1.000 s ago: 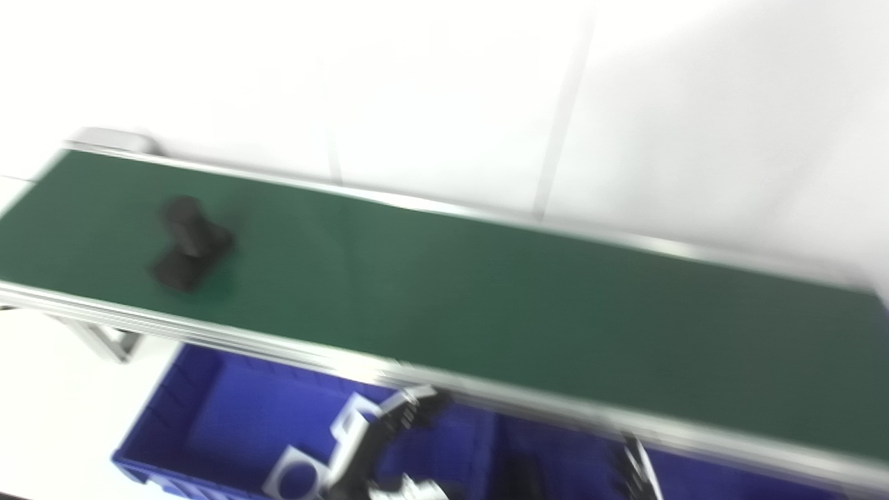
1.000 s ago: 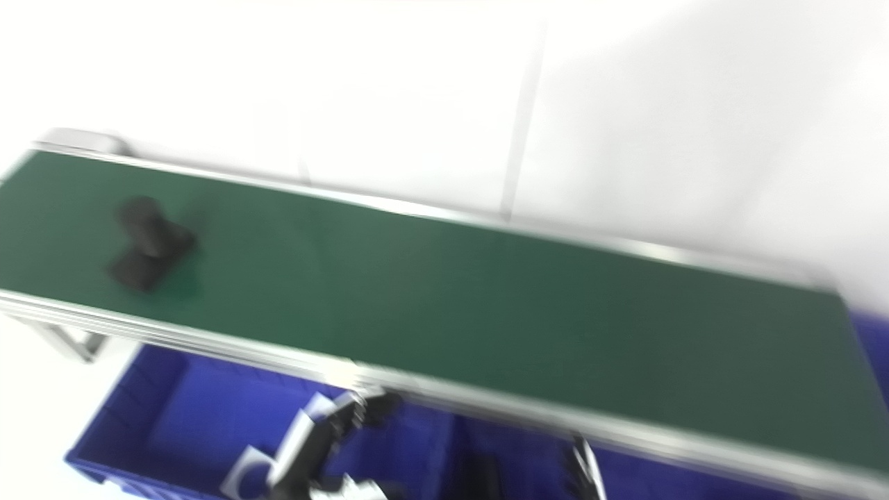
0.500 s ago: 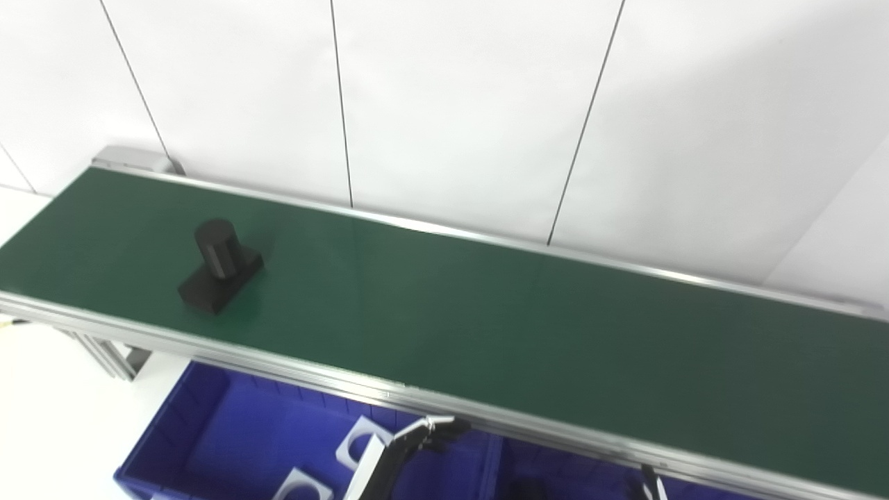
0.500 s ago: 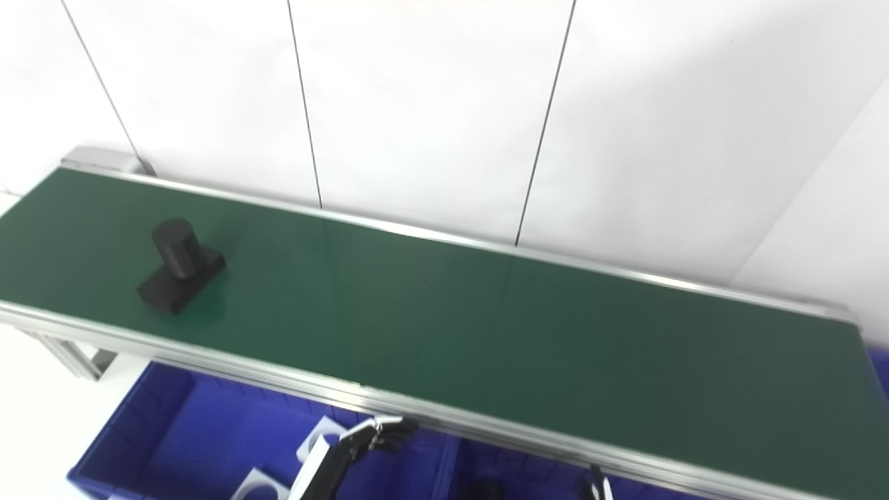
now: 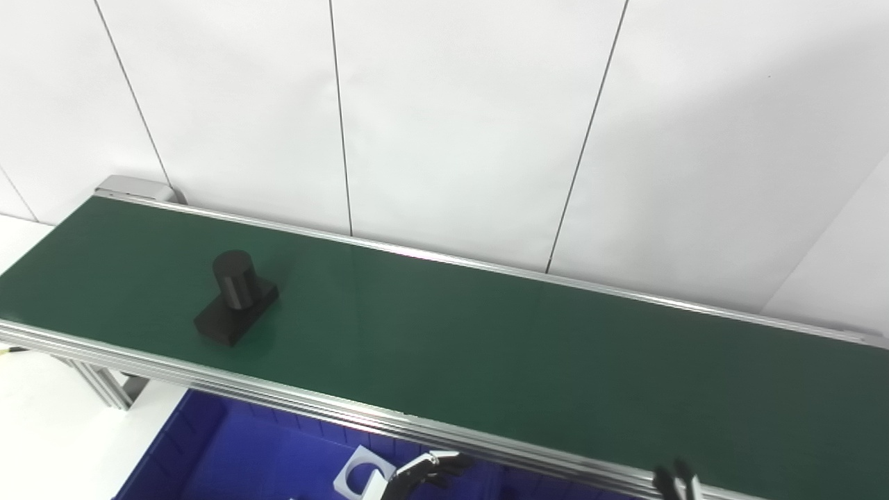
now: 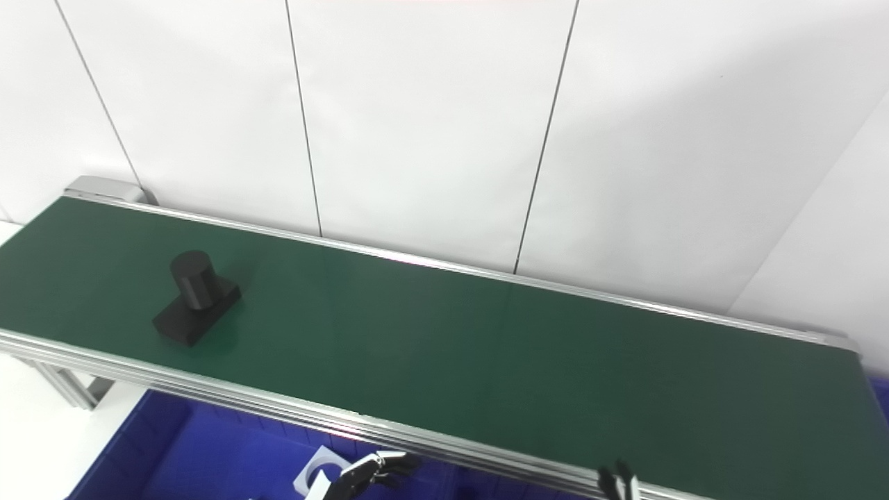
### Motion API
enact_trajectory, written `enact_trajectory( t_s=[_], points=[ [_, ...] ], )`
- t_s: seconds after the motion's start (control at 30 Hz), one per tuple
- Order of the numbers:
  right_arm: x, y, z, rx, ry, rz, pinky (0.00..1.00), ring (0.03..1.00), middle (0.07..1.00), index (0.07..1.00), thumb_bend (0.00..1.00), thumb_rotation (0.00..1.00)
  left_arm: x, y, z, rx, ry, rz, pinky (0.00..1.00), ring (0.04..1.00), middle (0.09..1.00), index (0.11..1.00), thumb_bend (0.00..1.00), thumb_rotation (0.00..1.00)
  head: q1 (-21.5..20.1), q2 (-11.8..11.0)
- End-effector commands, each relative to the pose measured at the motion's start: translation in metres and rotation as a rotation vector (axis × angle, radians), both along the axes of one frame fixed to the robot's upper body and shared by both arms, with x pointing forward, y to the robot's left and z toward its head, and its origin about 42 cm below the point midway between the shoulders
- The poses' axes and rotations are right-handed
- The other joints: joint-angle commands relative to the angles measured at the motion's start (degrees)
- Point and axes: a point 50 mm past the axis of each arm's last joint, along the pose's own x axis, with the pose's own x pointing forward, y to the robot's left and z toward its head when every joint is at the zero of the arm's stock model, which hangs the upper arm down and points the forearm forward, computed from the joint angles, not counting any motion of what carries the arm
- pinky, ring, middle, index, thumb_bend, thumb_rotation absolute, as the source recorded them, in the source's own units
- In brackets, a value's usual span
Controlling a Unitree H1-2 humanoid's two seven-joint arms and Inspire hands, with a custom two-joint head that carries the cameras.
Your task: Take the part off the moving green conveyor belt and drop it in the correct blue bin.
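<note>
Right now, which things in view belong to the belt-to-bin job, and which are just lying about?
Job:
- black part, standing on the belt, untouched
- green conveyor belt
- blue bin below the belt's near edge
- left robot hand, holding nothing
- right robot hand, only fingertips visible

Lying about:
- white piece already in the bin
- white wall panels

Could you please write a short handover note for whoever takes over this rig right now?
Left hand: low at the frame's bottom edge, over the blue bin, fingers apart, holding nothing.
Right hand: only fingertips show; state cannot be told.
Black part: a cylinder on a flat base, on the green conveyor belt near its left end, untouched.
A white part lies in the bin.
Done: nothing yet for this part.
Left: grasp it and drop it into the correct bin.
</note>
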Motion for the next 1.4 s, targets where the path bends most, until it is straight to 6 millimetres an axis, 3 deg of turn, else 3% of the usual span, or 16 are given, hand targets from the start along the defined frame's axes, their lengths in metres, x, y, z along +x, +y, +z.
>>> enact_trajectory(
  t_s=[0.0, 0.07, 0.17, 0.3, 0.43, 0.63, 0.8, 1.07, 1.37],
  points=[
    [0.010, -0.002, 0.026, -0.027, -0.162, 0.008, 0.89, 0.894, 0.908, 0.980, 0.88, 0.50, 0.007, 0.003, 0.008, 0.005, -0.095, -0.002, 0.63, 0.706, 0.734, 0.709, 0.96, 0.30, 0.0, 0.3],
    [0.015, -0.003, 0.036, -0.042, -0.205, 0.008, 0.86, 0.878, 0.893, 0.966, 0.92, 0.53, 0.004, 0.004, 0.008, 0.020, -0.123, -0.007, 0.63, 0.709, 0.740, 0.719, 0.95, 0.32, 0.0, 0.5],
    [0.024, -0.004, 0.049, -0.005, -0.239, 0.038, 0.90, 0.901, 0.917, 0.975, 0.94, 0.51, 0.002, 0.006, 0.008, 0.020, -0.133, -0.012, 0.65, 0.724, 0.751, 0.730, 0.96, 0.32, 0.0, 0.7],
    [0.036, -0.004, 0.063, 0.000, -0.275, 0.075, 0.91, 0.927, 0.959, 0.991, 0.92, 0.53, 0.000, 0.009, 0.008, 0.016, -0.125, -0.004, 0.67, 0.738, 0.760, 0.735, 0.96, 0.34, 0.1, 0.9],
    [0.059, -0.007, 0.078, -0.066, -0.291, 0.116, 0.92, 0.946, 0.985, 1.000, 0.94, 0.60, -0.001, 0.009, 0.006, 0.036, -0.135, -0.008, 0.68, 0.744, 0.772, 0.751, 0.95, 0.38, 0.7, 0.8],
    [0.090, -0.002, 0.103, -0.149, -0.312, 0.158, 0.91, 0.939, 0.962, 1.000, 1.00, 0.67, -0.003, 0.004, 0.008, 0.020, -0.122, -0.009, 0.68, 0.746, 0.774, 0.751, 0.95, 0.37, 1.6, 0.6],
    [0.116, 0.007, 0.120, -0.196, -0.295, 0.214, 0.84, 0.910, 0.943, 0.999, 0.95, 0.64, -0.005, 0.004, 0.008, 0.024, -0.113, -0.029, 0.69, 0.754, 0.779, 0.764, 0.94, 0.38, 1.7, 0.7],
    [0.161, 0.022, 0.132, -0.180, -0.221, 0.277, 0.84, 0.901, 0.921, 0.966, 0.92, 0.56, 0.000, 0.002, 0.008, 0.022, -0.101, -0.025, 0.68, 0.750, 0.778, 0.757, 0.94, 0.38, 1.1, 0.6],
    [0.218, 0.058, 0.138, -0.276, -0.151, 0.305, 0.77, 0.853, 0.904, 0.950, 0.90, 0.60, 0.011, 0.001, 0.002, 0.030, -0.078, -0.027, 0.69, 0.754, 0.779, 0.755, 0.94, 0.37, 1.4, 0.1]
  ],
)
